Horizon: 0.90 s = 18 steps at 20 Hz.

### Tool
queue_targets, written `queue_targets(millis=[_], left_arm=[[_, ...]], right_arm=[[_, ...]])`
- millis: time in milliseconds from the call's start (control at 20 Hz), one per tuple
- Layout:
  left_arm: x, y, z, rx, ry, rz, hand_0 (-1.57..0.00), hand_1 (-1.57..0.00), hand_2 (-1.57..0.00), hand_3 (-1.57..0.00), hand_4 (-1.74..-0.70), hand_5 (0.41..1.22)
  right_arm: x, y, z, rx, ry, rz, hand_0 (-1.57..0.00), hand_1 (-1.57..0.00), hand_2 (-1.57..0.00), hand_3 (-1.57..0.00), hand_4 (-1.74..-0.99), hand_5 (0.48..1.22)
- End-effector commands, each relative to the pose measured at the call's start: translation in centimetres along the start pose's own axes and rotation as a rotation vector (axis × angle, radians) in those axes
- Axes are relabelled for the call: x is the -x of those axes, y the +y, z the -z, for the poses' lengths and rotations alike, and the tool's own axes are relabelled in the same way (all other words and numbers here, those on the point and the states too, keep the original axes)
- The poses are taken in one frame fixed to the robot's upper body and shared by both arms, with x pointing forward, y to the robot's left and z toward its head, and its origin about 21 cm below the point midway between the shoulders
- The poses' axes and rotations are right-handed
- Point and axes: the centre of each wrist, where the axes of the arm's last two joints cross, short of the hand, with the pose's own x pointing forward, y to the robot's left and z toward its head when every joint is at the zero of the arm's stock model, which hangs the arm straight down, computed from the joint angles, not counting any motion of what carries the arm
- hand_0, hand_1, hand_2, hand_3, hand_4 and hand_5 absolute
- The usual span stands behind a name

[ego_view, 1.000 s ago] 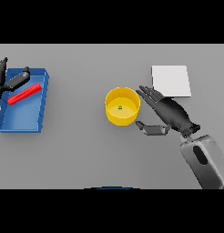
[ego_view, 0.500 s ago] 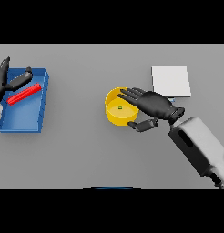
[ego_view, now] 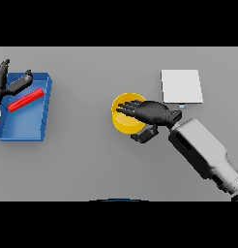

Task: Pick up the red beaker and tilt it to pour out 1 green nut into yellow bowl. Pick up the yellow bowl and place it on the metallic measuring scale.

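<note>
Yellow round bowl (ego_view: 125,122) under the right hand (ego_view: 151,113).
Its straight fingers lay apart across the rim, mid-tabletop (ego_view: 92,160).

Bench (ego_view: 92,164): bowl (ego_view: 122,124) near centre, right hand (ego_view: 150,112) over its rim at 3 o'clock. Measuring scale (ego_view: 181,86) at 2 o'clock of bowl, apart. Tray (ego_view: 25,121) at 9 o'clock, holding beaker (ego_view: 26,100); left hand (ego_view: 7,82) over tray's far corner.
</note>
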Motion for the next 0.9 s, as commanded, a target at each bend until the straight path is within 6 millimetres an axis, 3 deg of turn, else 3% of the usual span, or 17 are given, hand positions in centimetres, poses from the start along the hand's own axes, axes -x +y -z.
queue_targets(millis=[0,350,500,600,700,850], left_arm=[[0.1,0.1,0.0,-0.002,0.008,-0.002,0.00,0.00,0.00,0.00,-0.80,0.735],[0.8,0.6,0.0,-0.004,0.008,0.012,0.00,0.00,0.00,0.00,-0.79,0.731],[0.2,0.2,-0.2,0.000,-0.007,0.008,0.00,0.00,0.00,0.00,-0.79,0.725],[0.2,0.2,-0.2,-0.009,-0.011,0.000,0.00,0.00,0.00,0.00,-0.79,0.722],[0.0,0.4,-0.3,-0.011,-0.003,-0.002,0.00,0.00,0.00,0.00,-0.80,0.725],[0.1,0.9,-0.4,-0.012,-0.002,-0.003,0.00,0.00,0.00,0.00,-0.80,0.728]], right_arm=[[0.2,0.0,0.0,-0.015,-0.001,-0.006,0.00,0.00,0.00,0.00,-1.288,0.671],[-0.3,-0.1,1.0,-0.096,0.032,-0.050,0.00,0.00,0.00,0.00,-1.304,0.713],[-0.5,0.0,1.8,-0.109,0.057,-0.073,-0.02,-0.04,-0.07,-0.09,-1.339,0.784],[-0.4,-0.2,1.7,-0.124,0.047,-0.093,-0.26,-0.24,-0.23,-0.25,-1.387,0.900],[-0.2,-0.3,1.7,-0.137,0.052,-0.084,-0.72,-0.66,-0.62,-0.47,-1.488,1.016],[-0.3,-0.3,1.6,-0.187,0.042,-0.075,-1.14,-1.11,-1.09,-0.87,-1.604,1.116]])
